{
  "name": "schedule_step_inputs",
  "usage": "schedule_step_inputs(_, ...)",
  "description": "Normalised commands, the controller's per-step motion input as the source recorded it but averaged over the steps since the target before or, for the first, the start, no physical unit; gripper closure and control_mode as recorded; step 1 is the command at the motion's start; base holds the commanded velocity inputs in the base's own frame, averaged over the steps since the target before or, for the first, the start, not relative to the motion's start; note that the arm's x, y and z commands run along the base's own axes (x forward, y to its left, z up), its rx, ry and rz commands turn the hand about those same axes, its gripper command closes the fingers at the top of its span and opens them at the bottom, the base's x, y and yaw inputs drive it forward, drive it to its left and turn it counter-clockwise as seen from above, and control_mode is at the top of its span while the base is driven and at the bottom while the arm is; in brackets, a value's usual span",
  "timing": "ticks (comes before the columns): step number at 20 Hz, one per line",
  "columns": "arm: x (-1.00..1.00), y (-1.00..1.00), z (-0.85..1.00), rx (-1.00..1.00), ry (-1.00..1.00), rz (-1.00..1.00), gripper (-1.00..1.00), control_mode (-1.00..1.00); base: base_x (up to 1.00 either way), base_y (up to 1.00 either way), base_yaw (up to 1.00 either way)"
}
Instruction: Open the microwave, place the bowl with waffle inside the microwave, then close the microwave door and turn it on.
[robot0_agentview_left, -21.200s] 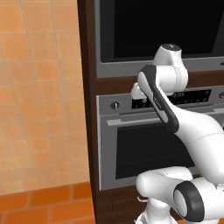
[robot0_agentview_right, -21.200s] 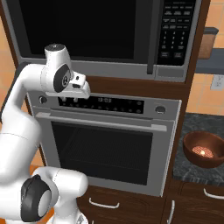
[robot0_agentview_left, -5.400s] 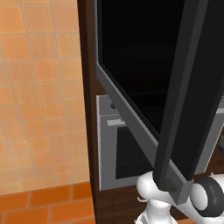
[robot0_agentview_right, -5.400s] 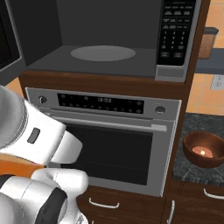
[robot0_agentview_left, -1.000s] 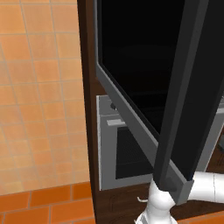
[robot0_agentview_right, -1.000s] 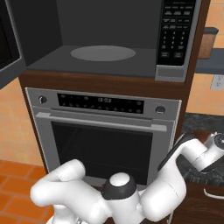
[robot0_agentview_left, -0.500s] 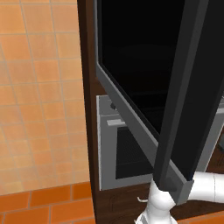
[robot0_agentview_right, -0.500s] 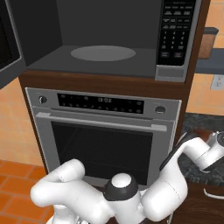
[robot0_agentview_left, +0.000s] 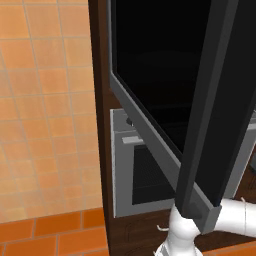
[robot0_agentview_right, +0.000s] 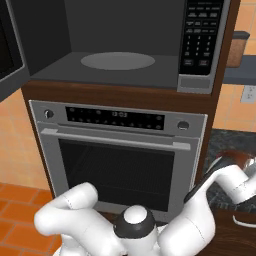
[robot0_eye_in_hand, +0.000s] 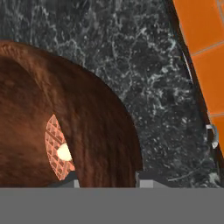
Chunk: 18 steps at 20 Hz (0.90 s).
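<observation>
The microwave (robot0_agentview_right: 125, 45) sat high in its dark brown wood surround, its cavity open to the room, a plain grey box with a flat pale oval turntable (robot0_agentview_right: 118, 61) on its floor and a black keypad panel (robot0_agentview_right: 201, 35) down its right side. The microwave door (robot0_agentview_left: 190, 105) was swung wide on its left edge, standing out from the cabinet toward me, a big flat slab of glossy black glass framed in dull silver-grey, its long side running out into the room and its broad face turned at an angle to the left base camera. Below it was the silver oven (robot0_agentview_right: 117, 160), with a dark window and a bar handle. The white arm lay folded low in front of the oven, its rounded links bunched near the floor, then reached off to the right over the speckled dark stone counter (robot0_eye_in_hand: 144, 78). There the bowl (robot0_eye_in_hand: 74, 127) rested on the counter, round, deep, reddish-brown with a streaky wood-like finish, and inside it lay the waffle (robot0_eye_in_hand: 56, 148), orange and gridded, with a pale lump on it. The gripper (robot0_eye_in_hand: 107, 180) hung just above the bowl's near wall, one fingertip showing on either side of the rim, but I could not tell how far apart they truly stood or whether they touched it.
</observation>
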Motion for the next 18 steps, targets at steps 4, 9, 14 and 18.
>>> schedule_step_inputs(4,-0.93,-0.11,0.01,0.05,-0.19,0.00,1.00,-1.00,0.00,0.00,0.00)
schedule_step_inputs(9,-0.98,-0.03,0.06,0.03,-0.14,0.00,1.00,-1.00,0.00,0.00,0.00)
schedule_step_inputs(14,-1.00,0.01,0.29,0.01,-0.16,0.00,1.00,-1.00,0.00,0.00,0.00)
schedule_step_inputs(18,-1.00,0.30,0.68,0.00,-0.22,0.04,1.00,-1.00,0.00,0.00,0.00)
